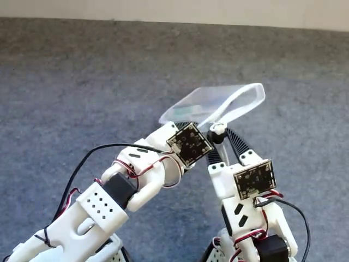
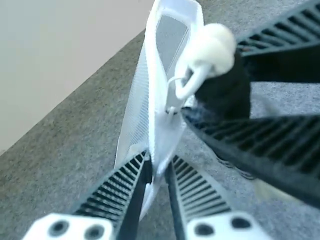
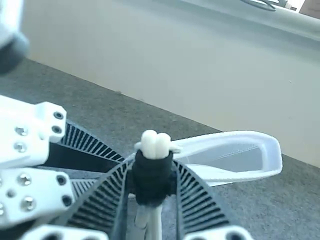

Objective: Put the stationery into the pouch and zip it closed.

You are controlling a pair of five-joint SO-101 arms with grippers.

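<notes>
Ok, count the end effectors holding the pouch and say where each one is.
2. The left end effector clamps the pouch by its edge; the right end effector pinches the zipper pull right beside it.

Nothing in these views can be read: no words, labels, numbers or signs. In the high view, the dark square circuit board just below the centre of the frame carries small pale marks and metal dots, too small to make out as letters or figures. The second dark circuit board, lower right of centre, shows the same kind of tiny specks, and these cannot be read either.
</notes>
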